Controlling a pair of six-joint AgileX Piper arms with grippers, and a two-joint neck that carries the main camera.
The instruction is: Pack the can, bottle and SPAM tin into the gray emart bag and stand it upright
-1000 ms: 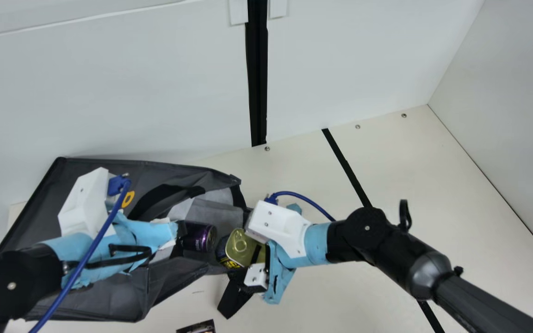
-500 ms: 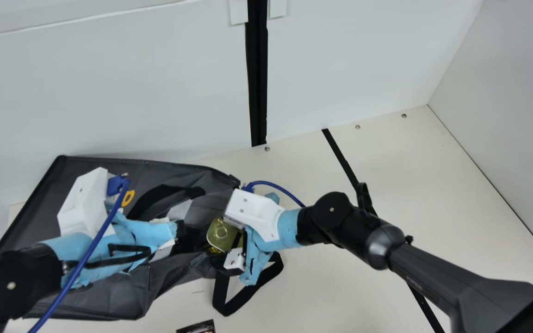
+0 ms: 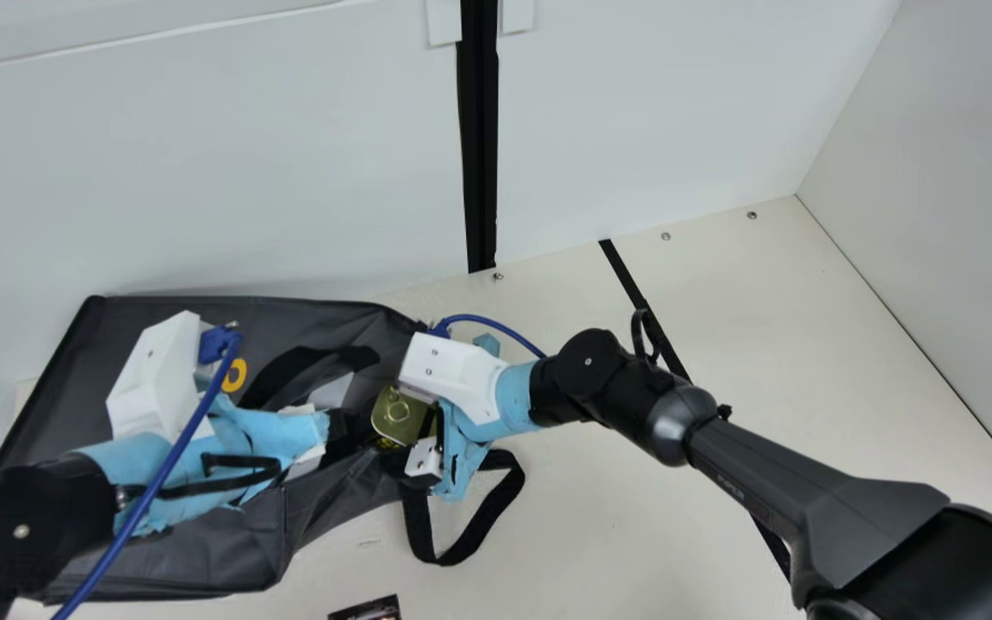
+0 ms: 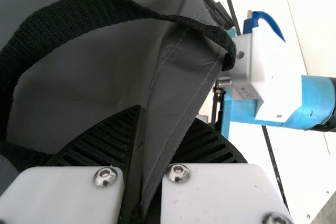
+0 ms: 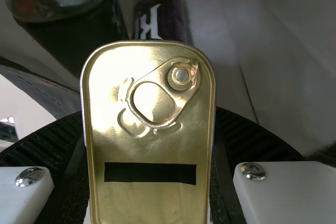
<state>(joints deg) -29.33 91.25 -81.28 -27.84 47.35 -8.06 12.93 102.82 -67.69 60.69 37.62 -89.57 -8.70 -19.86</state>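
The gray emart bag [image 3: 169, 560] lies on its side at the left, its mouth toward the middle. Over its mouth edge is my left gripper [image 3: 332, 435]; in the left wrist view this gripper [image 4: 144, 150] is shut on a fold of the bag fabric [image 4: 173, 93]. At the mouth, my right gripper [image 3: 425, 435] holds the gold SPAM tin [image 3: 399, 416]. The right wrist view has the SPAM tin [image 5: 152, 145] clamped between the ribbed fingers of this gripper [image 5: 149, 156], with the dark bottle [image 5: 68, 19] and the purple can [image 5: 159, 9] inside the bag beyond it.
A black strap loop [image 3: 496, 517] of the bag spreads on the table below my right gripper. A dark printed item [image 3: 367, 610] lies at the near edge. The white back wall [image 3: 289, 172] stands close behind the bag.
My right gripper has moved left with the SPAM tin, into the bag's mouth. The purple can is now hidden in the main view. The bag shifted slightly left; my left arm stayed still.
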